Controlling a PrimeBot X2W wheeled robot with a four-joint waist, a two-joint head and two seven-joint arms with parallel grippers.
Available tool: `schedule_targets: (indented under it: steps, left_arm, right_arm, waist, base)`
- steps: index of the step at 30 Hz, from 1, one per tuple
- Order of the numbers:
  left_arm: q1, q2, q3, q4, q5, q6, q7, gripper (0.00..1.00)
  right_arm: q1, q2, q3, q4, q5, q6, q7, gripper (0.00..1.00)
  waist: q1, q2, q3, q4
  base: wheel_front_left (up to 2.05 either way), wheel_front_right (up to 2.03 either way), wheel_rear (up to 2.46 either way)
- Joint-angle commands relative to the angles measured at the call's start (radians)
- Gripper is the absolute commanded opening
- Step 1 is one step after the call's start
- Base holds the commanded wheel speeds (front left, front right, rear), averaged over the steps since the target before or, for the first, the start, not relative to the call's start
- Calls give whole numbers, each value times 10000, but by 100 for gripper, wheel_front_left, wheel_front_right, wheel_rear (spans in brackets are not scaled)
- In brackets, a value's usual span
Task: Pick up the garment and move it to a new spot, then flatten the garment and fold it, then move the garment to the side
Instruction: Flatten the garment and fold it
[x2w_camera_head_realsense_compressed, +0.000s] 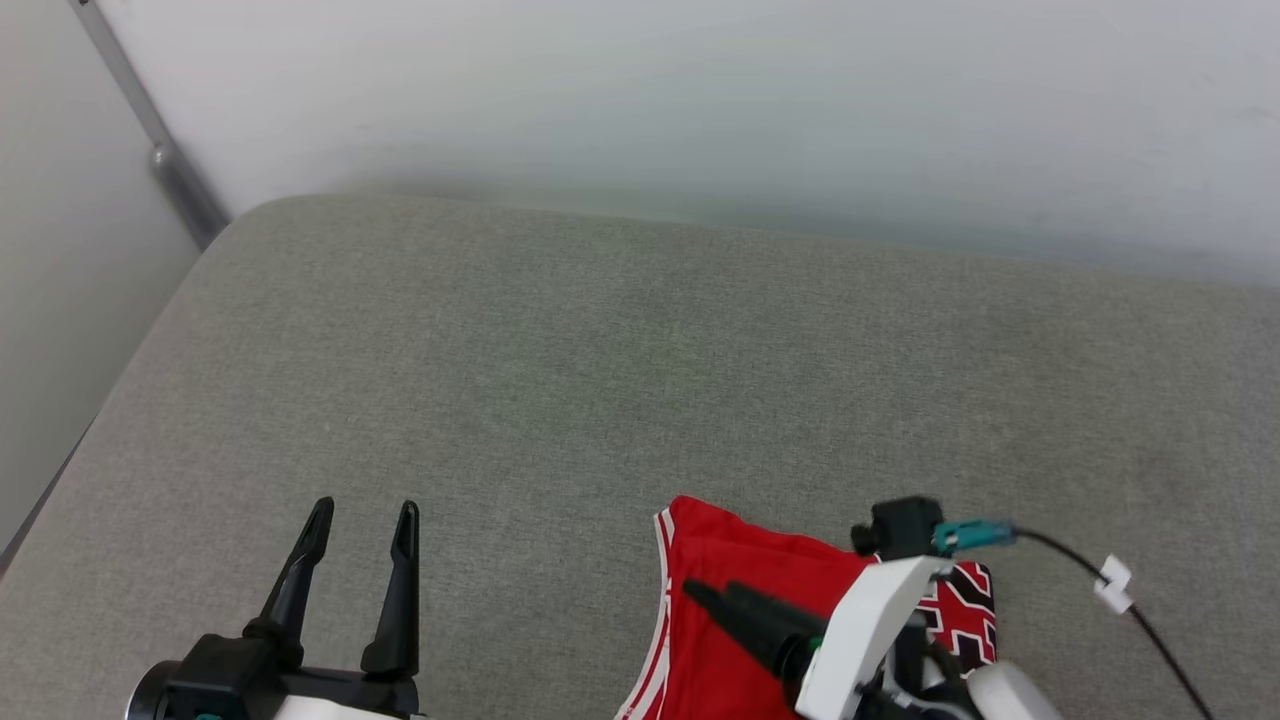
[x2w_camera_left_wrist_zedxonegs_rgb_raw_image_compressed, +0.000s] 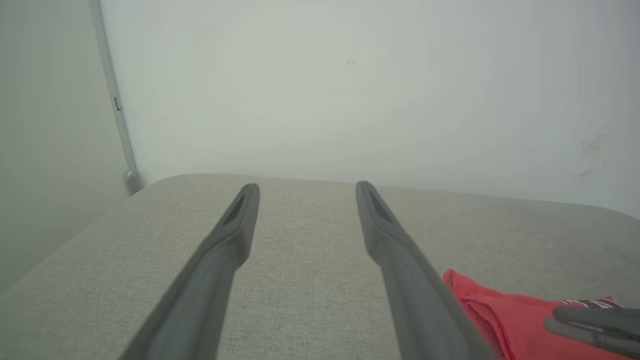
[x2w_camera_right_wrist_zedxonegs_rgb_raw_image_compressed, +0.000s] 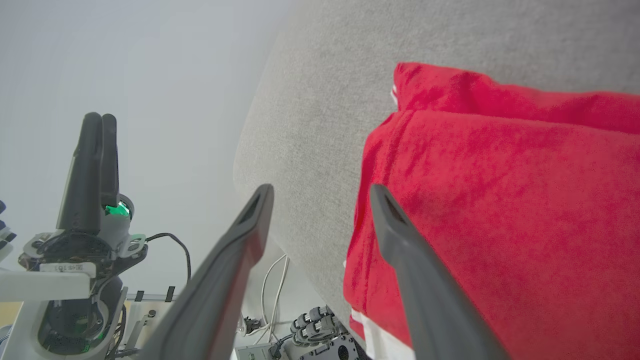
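**Garment** (x2w_camera_head_realsense_compressed: 730, 560): red jersey with white-striped trim, soft thin fabric. It lies layered in a compact bundle at the near edge of the desk (x2w_camera_head_realsense_compressed: 600, 380), right of centre. This fits either a heap awaiting pickup or a fold set aside. Any grip should pinch every layer, since thin cloth slips.

**Right gripper** (x2w_camera_head_realsense_compressed: 715, 595): fingers released, straddling the garment's edge.

**Left gripper** (x2w_camera_head_realsense_compressed: 365, 510): fingers spread, empty, well apart from the garment.

**Desk:** grey woven cover, rounded corner.

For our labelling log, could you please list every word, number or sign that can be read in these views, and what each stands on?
No text can be read in full.
Garment: black-and-white lettering at its right end, partly hidden by the right arm; unreadable.
White label below the left pincer: dark characters, too blurred to read.
White tag right of the garment: no print visible.
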Motion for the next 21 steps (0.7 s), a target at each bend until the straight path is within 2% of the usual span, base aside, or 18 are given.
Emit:
schedule_targets:
  steps: [1, 4, 6, 11, 16, 21]
  left_arm:
    - [-91, -20, 24, -40, -12, -10, -22, 100]
    - [-110, -70, 86, -58, -37, -10, -22, 100]
    - [-117, -81, 120, -81, -42, -10, -22, 100]
    - [-215, -86, 149, -101, -22, -10, -22, 100]
    - [-308, -101, 86, -78, -20, -10, -22, 100]
    - [-380, -87, 56, -71, -25, -10, -22, 100]
  right_arm:
    - [-244, -16, -109, -34, -79, -1, -53, 100]
    - [-487, -10, -524, -147, -895, -1, -209, 100]
    - [-808, -45, -757, -415, -2167, -1, -378, 100]
    - [-1352, -1276, -1147, -1445, -6048, -2, -1907, 100]
    - [-1164, -1877, -2348, -2173, -7234, -8, -3103, 100]
    - [-395, -1918, -3614, -3020, -7515, -2, -3967, 100]
  waist:
    - [0, 0, -7, -42]
    - [0, 0, -20, -177]
    - [0, 0, -5, -301]
    - [0, 0, 94, -601]
    - [0, 0, 179, -857]
    - [0, 0, 273, -1035]
  base:
    - [0, 0, 0]
    - [0, 0, 0]
    - [0, 0, 0]
    - [0, 0, 0]
    - [0, 0, 0]
    - [0, 0, 0]
